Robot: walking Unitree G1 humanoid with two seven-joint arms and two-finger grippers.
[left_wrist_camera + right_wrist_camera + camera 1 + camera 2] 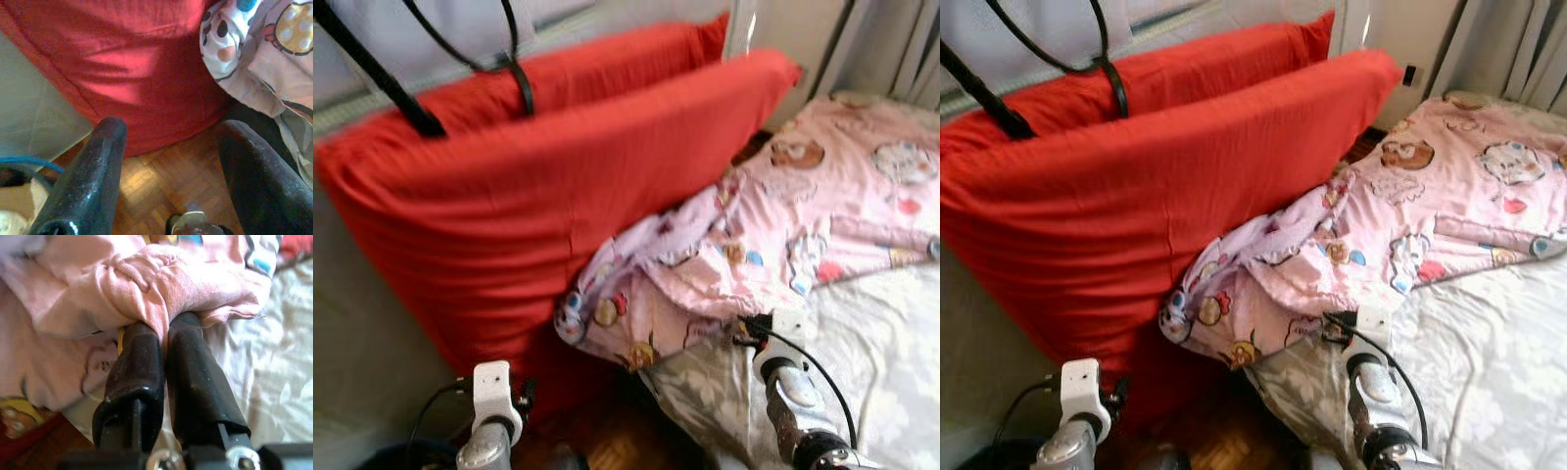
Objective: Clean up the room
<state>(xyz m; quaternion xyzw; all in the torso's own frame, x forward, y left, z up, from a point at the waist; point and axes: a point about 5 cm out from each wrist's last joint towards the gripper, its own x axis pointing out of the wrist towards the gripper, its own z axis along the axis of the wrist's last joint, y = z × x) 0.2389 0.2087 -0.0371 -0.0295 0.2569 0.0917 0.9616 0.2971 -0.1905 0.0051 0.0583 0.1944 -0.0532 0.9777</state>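
On the bed, the right hand pinches a fold of the pink cartoon blanket, which lies bunched against the red cushion. The left hand hangs spread wide above the parquet floor.

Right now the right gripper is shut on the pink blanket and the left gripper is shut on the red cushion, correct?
Not quite. The left gripper is open and holds nothing; in the left wrist view its fingers stand apart above the wood floor, short of the red cushion. The right gripper is indeed shut on the pink blanket.
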